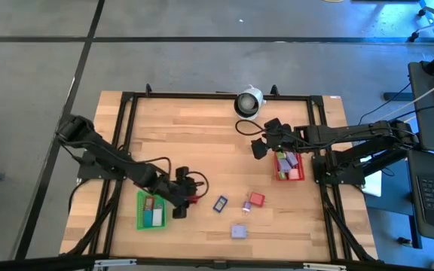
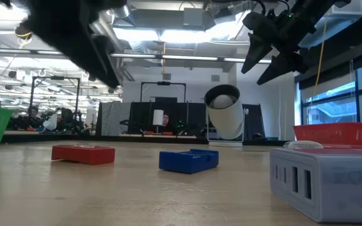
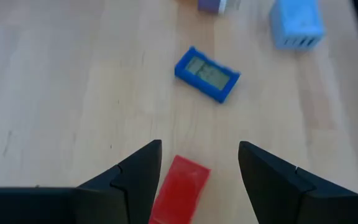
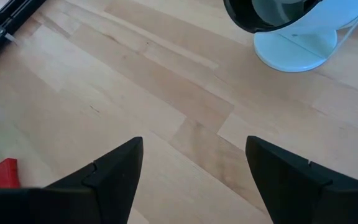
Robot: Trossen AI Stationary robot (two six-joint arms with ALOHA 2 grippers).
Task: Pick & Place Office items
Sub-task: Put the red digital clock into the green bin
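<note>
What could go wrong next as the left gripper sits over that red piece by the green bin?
1. The left gripper is open with the red piece lying skewed between its fingers; closing may twist it or push it away.
2. The green bin sits right beside the gripper; the arm could nudge it when descending or lifting.

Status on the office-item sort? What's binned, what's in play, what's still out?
Done: some items already sit in the green bin and the red bin. In hand: left claw open over a red block; right claw open, empty, beside the red bin. Left: blue piece, red piece, lavender block.
</note>
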